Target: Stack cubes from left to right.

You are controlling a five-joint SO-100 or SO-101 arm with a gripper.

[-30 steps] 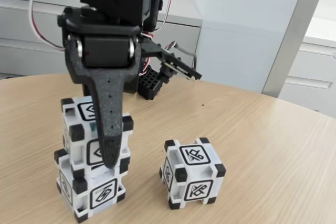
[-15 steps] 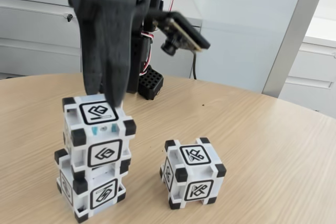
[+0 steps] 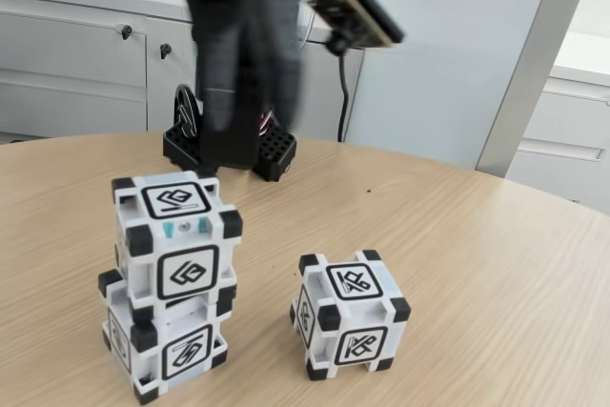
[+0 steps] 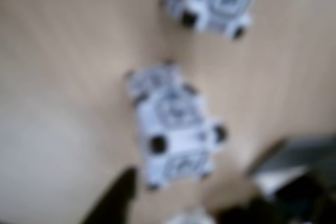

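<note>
White cubes (image 3: 348, 312), black corners, wooden table (image 3: 496, 264)

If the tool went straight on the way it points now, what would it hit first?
Probably the upper cube of the two-cube stack: the tool points down, and the wrist view shows that stack just ahead. Blur and unclear depth leave the bare table beside it possible.

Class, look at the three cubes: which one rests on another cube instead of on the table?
The upper cube of the stack at the left of the fixed view. It sits on the bottom cube; the single cube to the right stands alone on the table.
</note>
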